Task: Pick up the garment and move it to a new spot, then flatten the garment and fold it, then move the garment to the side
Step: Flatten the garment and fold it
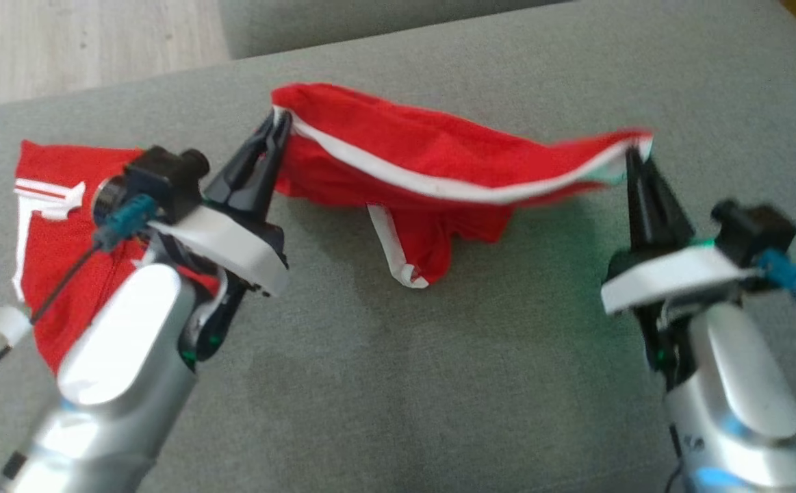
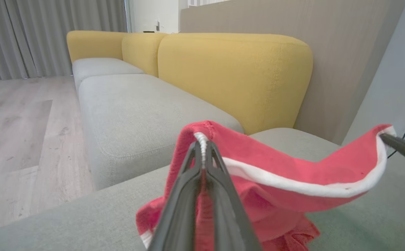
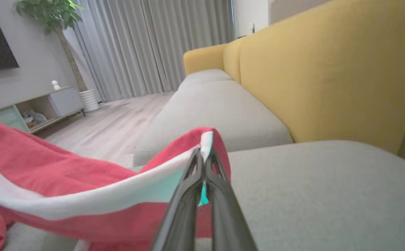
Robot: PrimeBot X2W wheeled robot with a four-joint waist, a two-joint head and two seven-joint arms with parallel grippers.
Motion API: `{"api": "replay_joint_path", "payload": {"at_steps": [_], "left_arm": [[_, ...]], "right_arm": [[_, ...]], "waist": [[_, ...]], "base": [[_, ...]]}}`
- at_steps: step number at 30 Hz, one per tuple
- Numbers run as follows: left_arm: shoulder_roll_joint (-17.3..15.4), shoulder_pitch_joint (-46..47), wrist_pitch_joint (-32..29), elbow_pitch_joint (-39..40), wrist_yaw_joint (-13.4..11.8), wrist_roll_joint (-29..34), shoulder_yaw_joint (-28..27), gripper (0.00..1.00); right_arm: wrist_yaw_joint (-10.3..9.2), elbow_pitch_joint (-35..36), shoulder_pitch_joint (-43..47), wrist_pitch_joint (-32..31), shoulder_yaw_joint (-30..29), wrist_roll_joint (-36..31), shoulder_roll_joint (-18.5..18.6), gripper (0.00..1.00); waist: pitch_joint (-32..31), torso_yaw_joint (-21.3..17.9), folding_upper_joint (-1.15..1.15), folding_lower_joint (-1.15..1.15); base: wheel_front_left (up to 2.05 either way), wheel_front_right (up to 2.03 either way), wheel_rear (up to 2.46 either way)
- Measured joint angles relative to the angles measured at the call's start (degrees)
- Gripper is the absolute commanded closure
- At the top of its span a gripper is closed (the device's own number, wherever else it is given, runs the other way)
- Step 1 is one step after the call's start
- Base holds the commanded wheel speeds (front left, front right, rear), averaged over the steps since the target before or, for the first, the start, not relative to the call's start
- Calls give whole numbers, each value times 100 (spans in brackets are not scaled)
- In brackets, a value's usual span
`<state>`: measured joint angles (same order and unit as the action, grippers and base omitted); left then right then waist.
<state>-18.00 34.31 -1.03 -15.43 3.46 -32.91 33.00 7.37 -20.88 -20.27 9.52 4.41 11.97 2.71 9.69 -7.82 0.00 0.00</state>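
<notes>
Red garment point(image 1: 439, 164) hangs above grey sofa cushion point(image 1: 439, 383), white-trimmed edge pinched at ends by left gripper point(image 1: 280, 125) and right gripper point(image 1: 634, 155). Advice: hold edge taut, lower both together, let loose folds land flat.

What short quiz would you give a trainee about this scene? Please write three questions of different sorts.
1. True or false: the garment lies flat on the cushion.
2. Choose one. Which gripper is shut on the garment's white-trimmed edge? A: the left gripper alone. B: the right gripper alone. C: both.
3. Short answer: what lies on the cushion at the far left of the head view, partly behind the left arm?

Key
1. False. It hangs between the two grippers, sagging in the middle.
2. C.
3. A second red cloth with white stripes.
</notes>
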Motion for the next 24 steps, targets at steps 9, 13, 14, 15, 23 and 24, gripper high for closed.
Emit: {"api": "replay_joint_path", "payload": {"at_steps": [9, 13, 14, 15, 23, 24], "left_arm": [[-168, 811, -182, 49, 66, 11, -114, 100], [-167, 1424, 115, -9, 56, 91, -312, 100], [-167, 1424, 115, -9, 56, 91, -312, 100], [-152, 1556, 196, -16, 33, 119, -359, 100], [-138, 1282, 118, 167, 10, 62, -229, 100], [-174, 1074, 67, 278, 10, 44, -186, 100]], "right_arm": [[0, 791, -1352, -882, 230, -283, 236, 100], [0, 751, -2323, -794, 182, -334, 506, 100], [0, 751, -2323, -794, 182, -334, 506, 100], [0, 694, -2508, -751, 118, -376, 555, 100], [0, 497, -2141, -1158, 168, -427, 765, 100], [0, 571, -1925, -1247, 229, -386, 804, 100]], "waist": [[-345, 152, 0, 0], [-537, 209, 0, 0], [-537, 209, 0, 0], [-584, 228, 0, 0], [-846, 366, 0, -1], [-845, 356, 0, -1]], "base": [[0, 0, 0], [0, 0, 0], [0, 0, 0], [0, 0, 0], [0, 0, 0], [0, 0, 0]]}}
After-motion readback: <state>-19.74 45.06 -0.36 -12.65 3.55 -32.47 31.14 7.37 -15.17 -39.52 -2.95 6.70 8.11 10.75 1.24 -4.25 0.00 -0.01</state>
